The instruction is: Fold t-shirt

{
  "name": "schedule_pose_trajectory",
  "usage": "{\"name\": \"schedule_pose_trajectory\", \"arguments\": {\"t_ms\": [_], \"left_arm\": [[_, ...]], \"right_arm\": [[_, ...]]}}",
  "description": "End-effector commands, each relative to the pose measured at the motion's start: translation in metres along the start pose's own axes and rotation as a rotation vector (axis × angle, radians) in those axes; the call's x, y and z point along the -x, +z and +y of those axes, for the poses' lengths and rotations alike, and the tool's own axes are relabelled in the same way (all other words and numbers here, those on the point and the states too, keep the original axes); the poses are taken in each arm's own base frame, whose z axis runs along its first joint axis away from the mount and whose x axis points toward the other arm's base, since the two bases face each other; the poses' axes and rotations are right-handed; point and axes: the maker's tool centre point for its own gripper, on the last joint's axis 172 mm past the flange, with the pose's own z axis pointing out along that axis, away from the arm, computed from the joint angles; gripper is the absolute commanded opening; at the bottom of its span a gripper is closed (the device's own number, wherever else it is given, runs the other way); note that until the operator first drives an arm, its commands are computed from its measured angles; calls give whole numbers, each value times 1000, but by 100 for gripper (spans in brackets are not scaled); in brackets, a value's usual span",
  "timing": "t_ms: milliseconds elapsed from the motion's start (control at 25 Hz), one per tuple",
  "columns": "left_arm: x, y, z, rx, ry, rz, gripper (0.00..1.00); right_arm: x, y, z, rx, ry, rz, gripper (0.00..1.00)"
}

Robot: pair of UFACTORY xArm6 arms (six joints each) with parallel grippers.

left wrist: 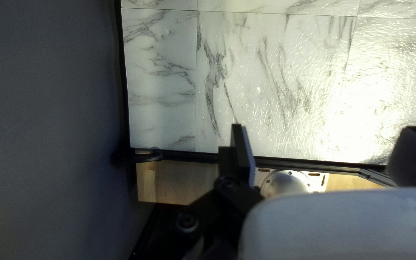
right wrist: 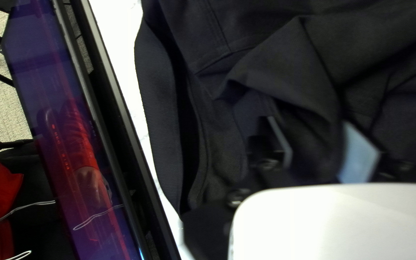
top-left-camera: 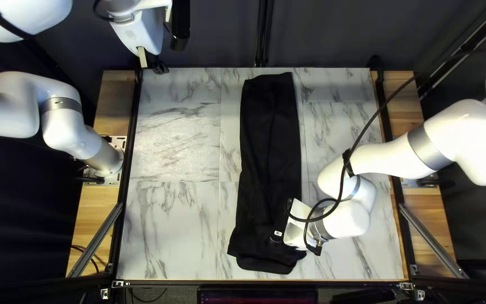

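T-shirt (top-left-camera: 271, 141) lies as a long, narrow strip, far edge to near, on the worktop (top-left-camera: 175, 219), presumably so arranged for folding across its length. Right gripper (right wrist: 310, 126) is low at the near end: fingers apart, a raised fold between them, likely positioned to pinch it. Left gripper (left wrist: 324, 127), fingers spread wide on nothing, hangs at the far left, clear of the garment. Cable (top-left-camera: 342, 183) loops at the right arm (top-left-camera: 389, 160); possible snag on lifting. Screen (right wrist: 56, 96) noted beyond the near rail (top-left-camera: 170, 284)
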Motion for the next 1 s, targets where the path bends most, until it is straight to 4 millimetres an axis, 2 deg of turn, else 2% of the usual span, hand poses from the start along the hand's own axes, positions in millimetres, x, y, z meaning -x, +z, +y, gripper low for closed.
{"name": "schedule_pose_trajectory", "arguments": {"t_ms": [40,240,360,520,640,800,1000], "left_arm": [[0,0,0,0,0,0,100],[0,0,0,0,0,0,100],[0,0,0,0,0,0,100],[0,0,0,0,0,0,100],[0,0,0,0,0,0,100],[0,0,0,0,0,0,100],[0,0,0,0,0,0,100]], "right_arm": [[-8,-29,15,36,-55,-53,0],[-31,-49,24,128,-134,-120,0],[-48,-51,26,211,-176,-161,0],[-66,-42,27,340,-222,-219,0],[-76,-25,24,452,-270,-281,0],[-77,-15,25,584,-287,-356,0],[-63,-16,34,654,-268,-391,0]]}}
